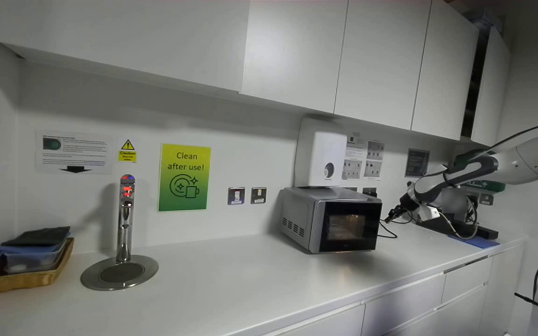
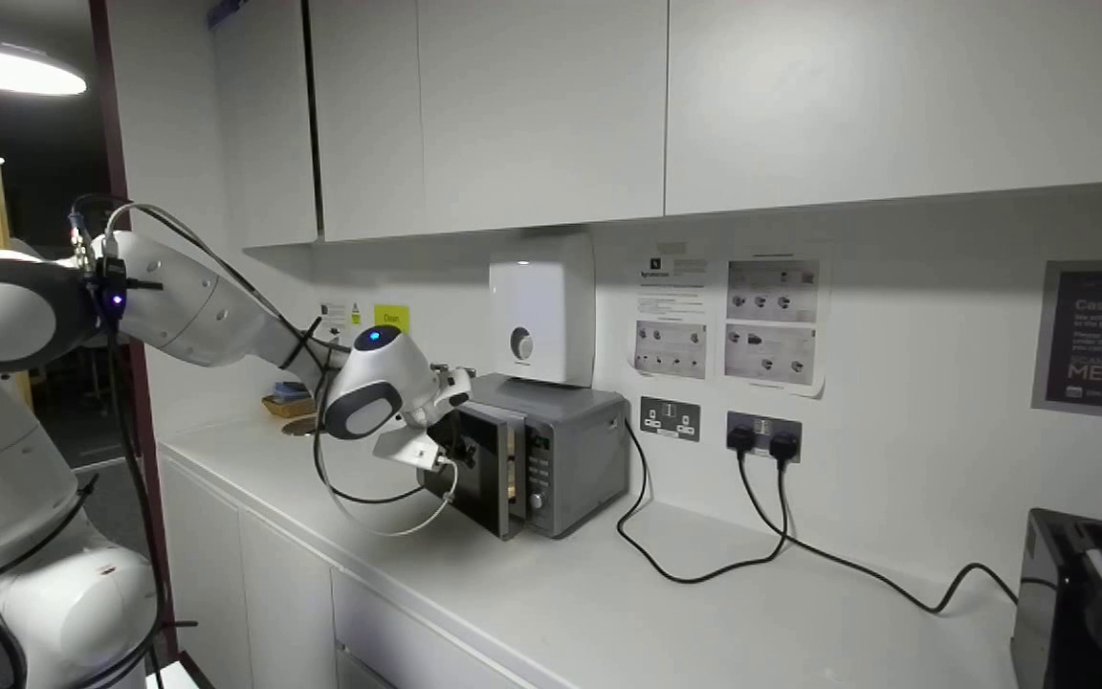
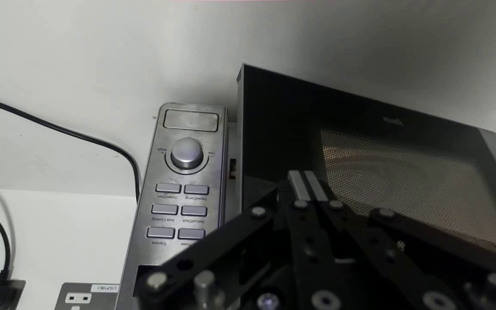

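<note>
A grey microwave (image 1: 300, 212) (image 2: 578, 457) stands on the white counter in both exterior views. Its black door (image 3: 282, 112) is ajar, with a narrow gap beside the control panel (image 3: 175, 254), and warm light shows inside. My gripper (image 3: 308, 185) (image 1: 387, 219) points at the door's front, near the edge by the panel. Its two pale fingertips lie together with nothing held between them. Whether they touch the door I cannot tell. The round knob (image 3: 187, 153) and several buttons sit left of the gripper in the wrist view, where the panel's lettering appears upside down.
A white dispenser (image 2: 541, 311) is on the wall above the microwave. Black cables (image 2: 694, 580) run over the counter to wall sockets (image 2: 763, 435). A dark appliance (image 2: 1087, 593), a metal tap (image 1: 125, 224) and a basket (image 1: 28, 280) also stand there. Wall cabinets (image 1: 292, 51) hang overhead.
</note>
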### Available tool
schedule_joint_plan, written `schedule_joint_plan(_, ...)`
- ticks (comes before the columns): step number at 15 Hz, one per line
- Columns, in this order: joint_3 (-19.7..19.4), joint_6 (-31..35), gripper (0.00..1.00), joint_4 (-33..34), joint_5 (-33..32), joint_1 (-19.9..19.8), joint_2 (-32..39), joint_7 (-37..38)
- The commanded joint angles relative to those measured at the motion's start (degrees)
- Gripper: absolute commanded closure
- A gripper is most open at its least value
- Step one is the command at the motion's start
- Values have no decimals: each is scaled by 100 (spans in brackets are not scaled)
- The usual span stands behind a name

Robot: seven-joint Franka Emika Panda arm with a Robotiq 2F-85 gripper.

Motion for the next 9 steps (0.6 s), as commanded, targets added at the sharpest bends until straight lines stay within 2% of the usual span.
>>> schedule_joint_plan(1, 2, 20, 100, -9, 0, -1, 10, 9)
schedule_joint_plan(9, -122, 239, 100, 50, 286, 247, 67, -120)
